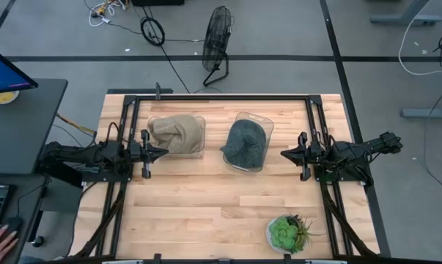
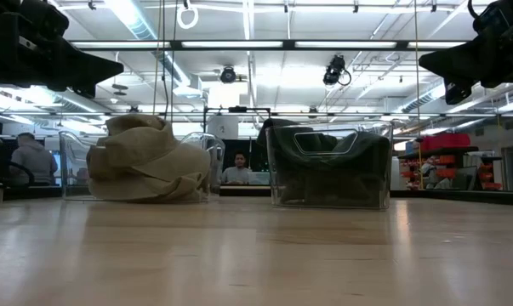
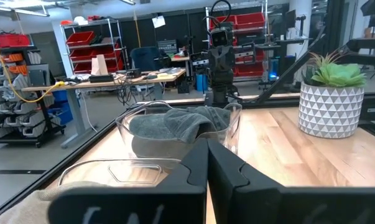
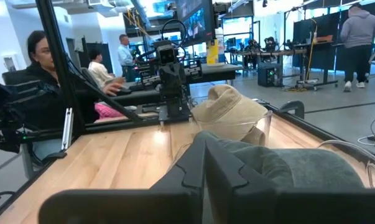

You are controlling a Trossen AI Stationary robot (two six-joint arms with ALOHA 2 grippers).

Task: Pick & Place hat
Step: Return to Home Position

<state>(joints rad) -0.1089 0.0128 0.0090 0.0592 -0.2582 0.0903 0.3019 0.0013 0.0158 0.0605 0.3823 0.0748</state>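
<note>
A dark fabric cap fills the clear plastic bin near twelve o'clock, and with our left gripper at nine and right gripper at three holding their fingers together, we judge homing in hand, needing only a clean park.

Dark grey-green cap in right bin

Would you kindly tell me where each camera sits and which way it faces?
High view: overhead, straight down on the table; both arms, left hand and right hand shut.
Low view: at tabletop, level toward tan-hat bin and dark-cap bin; arms overhead.
Left wrist view: past its own hand toward dark-cap bin, plant.
Right wrist view: past its own hand toward tan-hat bin.
Shared: every view shows both bins.
</note>
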